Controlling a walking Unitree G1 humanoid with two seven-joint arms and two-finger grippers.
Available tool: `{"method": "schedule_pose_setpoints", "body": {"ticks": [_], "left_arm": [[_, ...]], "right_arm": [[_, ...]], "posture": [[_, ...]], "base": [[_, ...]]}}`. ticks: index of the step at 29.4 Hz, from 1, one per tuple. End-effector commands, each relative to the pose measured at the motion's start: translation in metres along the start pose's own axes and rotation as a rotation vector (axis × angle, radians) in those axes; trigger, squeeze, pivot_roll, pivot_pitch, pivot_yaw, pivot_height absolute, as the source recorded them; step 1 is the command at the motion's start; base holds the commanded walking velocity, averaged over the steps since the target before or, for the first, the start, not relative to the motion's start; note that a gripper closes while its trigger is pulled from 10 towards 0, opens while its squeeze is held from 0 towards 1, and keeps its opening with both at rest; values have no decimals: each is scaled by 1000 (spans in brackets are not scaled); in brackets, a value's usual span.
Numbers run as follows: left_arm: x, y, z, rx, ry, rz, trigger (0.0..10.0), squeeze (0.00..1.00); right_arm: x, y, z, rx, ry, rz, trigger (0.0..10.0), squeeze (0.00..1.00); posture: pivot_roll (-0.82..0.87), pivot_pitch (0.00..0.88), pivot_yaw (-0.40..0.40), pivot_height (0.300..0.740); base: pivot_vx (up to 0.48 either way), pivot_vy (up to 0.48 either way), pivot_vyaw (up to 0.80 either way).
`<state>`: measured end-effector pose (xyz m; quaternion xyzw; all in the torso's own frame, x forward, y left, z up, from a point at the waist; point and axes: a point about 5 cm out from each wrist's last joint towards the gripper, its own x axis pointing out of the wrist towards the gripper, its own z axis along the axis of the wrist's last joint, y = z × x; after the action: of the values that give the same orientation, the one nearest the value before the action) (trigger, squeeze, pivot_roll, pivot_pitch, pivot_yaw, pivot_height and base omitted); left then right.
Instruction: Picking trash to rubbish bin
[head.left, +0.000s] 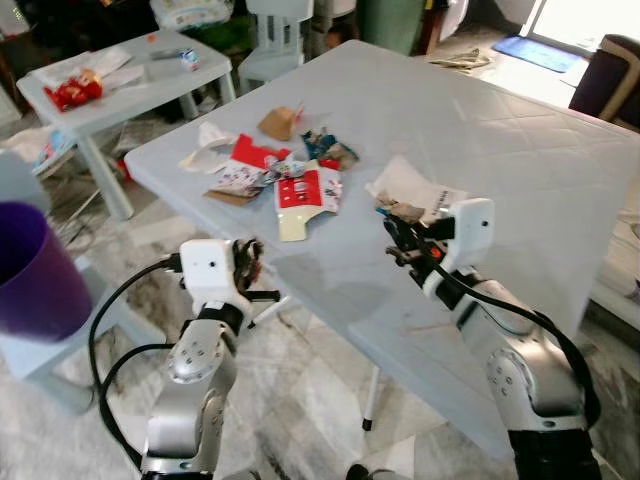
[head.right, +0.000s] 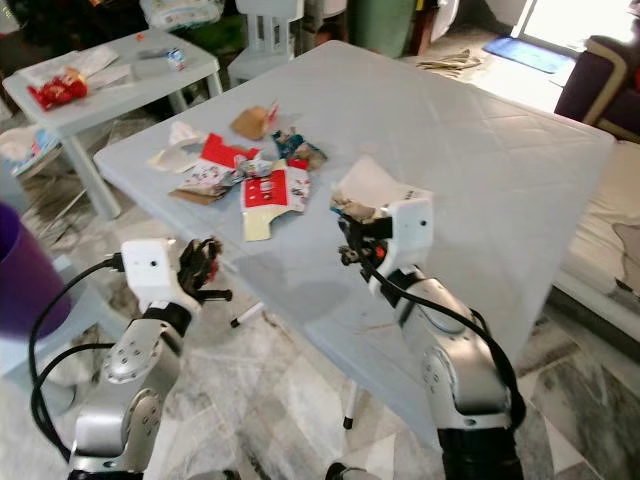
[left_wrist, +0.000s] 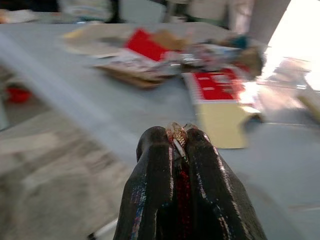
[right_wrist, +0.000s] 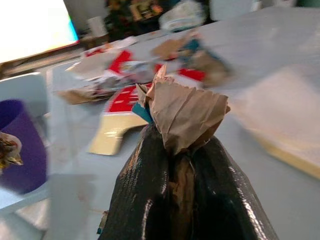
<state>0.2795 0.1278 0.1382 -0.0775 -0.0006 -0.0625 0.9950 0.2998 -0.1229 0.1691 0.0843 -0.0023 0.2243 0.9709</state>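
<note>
Both our grippers hold scraps of trash beside the pale grey plastic table (head.left: 520, 150).

Our right gripper (head.left: 400, 232), right of centre in the head view, has its two black fingers (right_wrist: 150, 190) pressed together on a crumpled brown paper scrap (right_wrist: 185, 112) that sticks up past the fingertips, above the table's near side. Our left gripper (head.left: 250, 265), lower left of centre, sits just off the table's near edge with its fingers (left_wrist: 160, 190) closed on a small shiny red wrapper (left_wrist: 177, 140). The remaining trash, a heap of red, white and brown wrappers and cardboard (head.left: 285, 170), lies on the table's upper-left part. The purple round rubbish bin (head.left: 35, 275) stands on a small light-blue chair at the frame's left edge. A smaller white table (head.left: 120, 75) with red packets occupies the upper left.
</note>
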Motion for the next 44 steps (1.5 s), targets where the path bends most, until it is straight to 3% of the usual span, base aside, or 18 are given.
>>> {"method": "schedule_pose_setpoints", "body": {"ticks": [1,24,35,44], "left_arm": [[-1,2,-5,-4,27,0,667,0],[0,-1,-8,-56,46,-8,157,0],[0,-1,-9,-78,58,-7,0,0],[0,-2,-10,-86,63,-16,0,0]], "right_arm": [[0,6,5,-7,-13,32,10000,0],[0,11,4,-6,-10,49,10000,0],[3,11,5,15,-12,40,10000,0],[3,13,4,13,-10,48,10000,0]], "posture": [[50,118,-56,740],[43,132,-52,740],[40,137,-52,740],[37,138,-54,740]], "base": [[0,0,800],[0,0,800],[0,0,0],[0,273,0]]}}
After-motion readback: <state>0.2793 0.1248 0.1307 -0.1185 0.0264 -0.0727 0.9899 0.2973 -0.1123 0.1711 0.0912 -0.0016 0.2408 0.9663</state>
